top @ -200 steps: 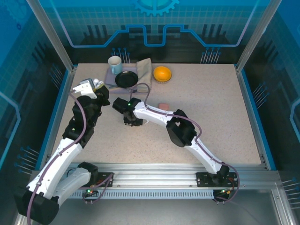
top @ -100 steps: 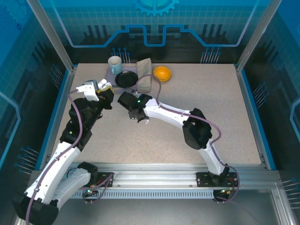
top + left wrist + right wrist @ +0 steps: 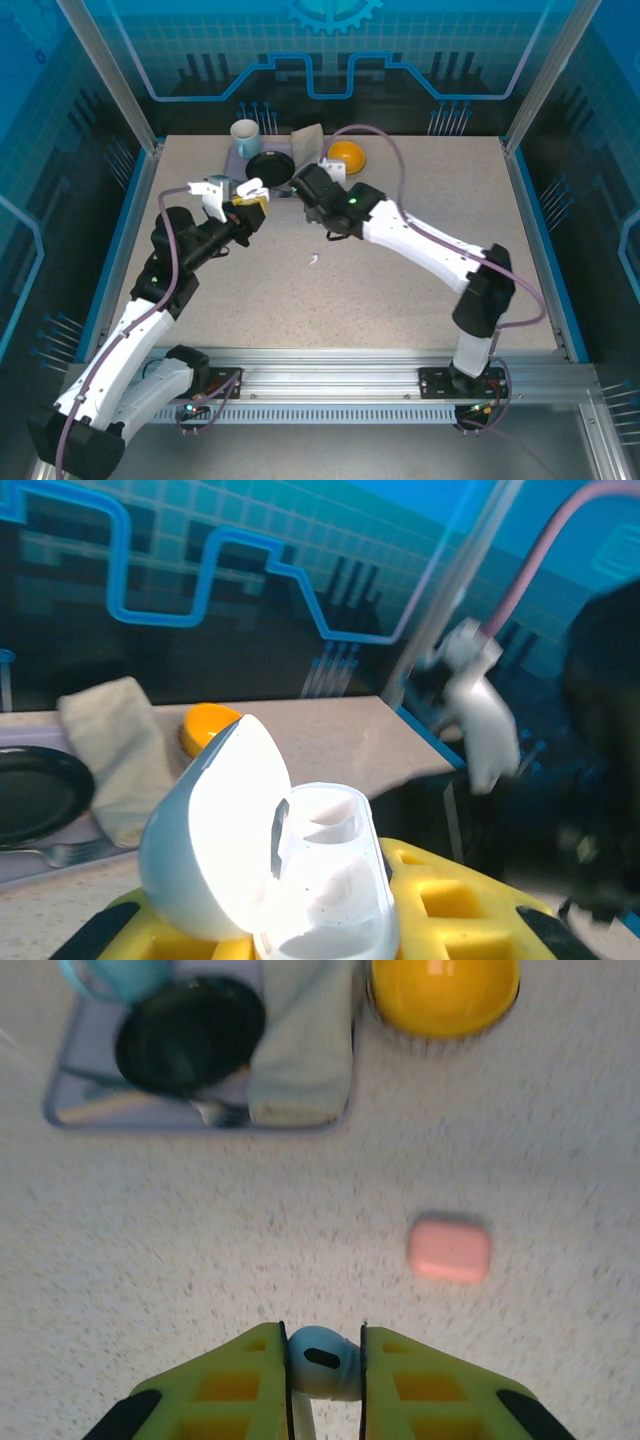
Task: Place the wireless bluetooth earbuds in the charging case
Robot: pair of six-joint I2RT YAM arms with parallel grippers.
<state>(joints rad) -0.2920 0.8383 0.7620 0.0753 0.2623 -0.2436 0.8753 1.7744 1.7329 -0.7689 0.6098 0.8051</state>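
My left gripper (image 3: 247, 201) is shut on a white charging case (image 3: 325, 880), held above the table with its lid (image 3: 210, 830) swung open to the left and both wells showing bare. My right gripper (image 3: 308, 190) hangs just to the right of it, near the back of the table. In the right wrist view its yellow fingers (image 3: 240, 1390) pinch a white earbud (image 3: 322, 1363) by the head, stem pointing back toward the wrist. Another small white earbud (image 3: 314, 260) lies loose on the table in front of both grippers.
A closed salmon-pink case (image 3: 449, 1250) lies on the table below my right gripper. At the back stand a grey tray (image 3: 70, 1110) with a black plate (image 3: 270, 167), a cup (image 3: 245, 133), a fork and a folded cloth (image 3: 308, 145), and an orange bowl (image 3: 346, 156).
My right arm has lifted from mid-table and swung back and right with the earbud. The left gripper has carried the open case to the right, toward it.
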